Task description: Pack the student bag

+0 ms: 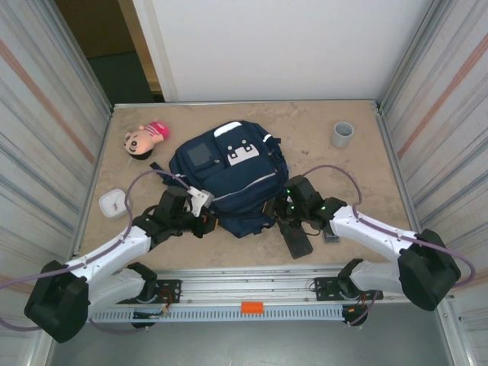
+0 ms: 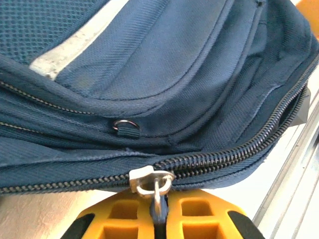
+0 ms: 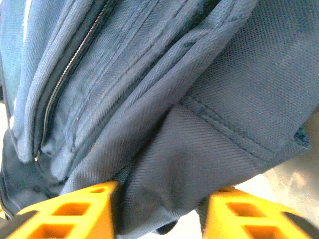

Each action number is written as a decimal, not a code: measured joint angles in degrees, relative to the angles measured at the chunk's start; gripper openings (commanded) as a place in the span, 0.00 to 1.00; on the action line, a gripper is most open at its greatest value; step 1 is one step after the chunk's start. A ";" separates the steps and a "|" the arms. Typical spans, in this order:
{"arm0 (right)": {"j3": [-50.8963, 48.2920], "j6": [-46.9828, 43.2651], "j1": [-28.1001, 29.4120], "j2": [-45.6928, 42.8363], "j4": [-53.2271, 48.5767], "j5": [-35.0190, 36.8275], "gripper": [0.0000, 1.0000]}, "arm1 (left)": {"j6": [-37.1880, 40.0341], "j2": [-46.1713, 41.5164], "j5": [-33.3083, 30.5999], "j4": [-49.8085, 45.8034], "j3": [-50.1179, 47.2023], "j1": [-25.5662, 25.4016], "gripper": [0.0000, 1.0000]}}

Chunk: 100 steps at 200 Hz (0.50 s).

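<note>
The student bag [image 1: 229,175], navy blue with white patches, lies flat in the middle of the table. My left gripper [image 1: 204,216] is at its near left edge. In the left wrist view its yellow fingers [image 2: 124,219] are shut on the dark pull tab hanging from the silver zipper slider [image 2: 149,180] of the main zip. My right gripper [image 1: 279,207] is at the bag's near right edge. There its yellow fingers [image 3: 75,211] stand partly apart, with a thick fold of the bag's fabric [image 3: 164,164] pinched between them.
A plush doll [image 1: 145,137] lies at the back left and a grey cup [image 1: 342,134] stands at the back right. A white flat object [image 1: 113,203] sits at the left edge. A flat black rectangular case lies at the front, with a small grey item [image 1: 331,236] beside it.
</note>
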 measured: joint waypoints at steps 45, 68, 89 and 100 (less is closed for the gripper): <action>0.00 0.55 1.62 3.63 4.02 0.26 0.17 | -1.40 2.86 3.96 4.57 -0.20 -2.93 0.13; 0.00 0.59 2.47 4.48 4.74 0.70 0.14 | -1.40 5.99 7.04 5.84 0.48 -6.40 0.19; 0.00 0.59 2.54 4.59 5.09 0.90 0.13 | -1.01 8.83 9.73 5.81 2.93 -9.46 0.26; 0.00 0.48 2.54 4.59 5.14 0.90 0.13 | -0.81 9.42 10.71 5.88 4.20 -10.51 0.30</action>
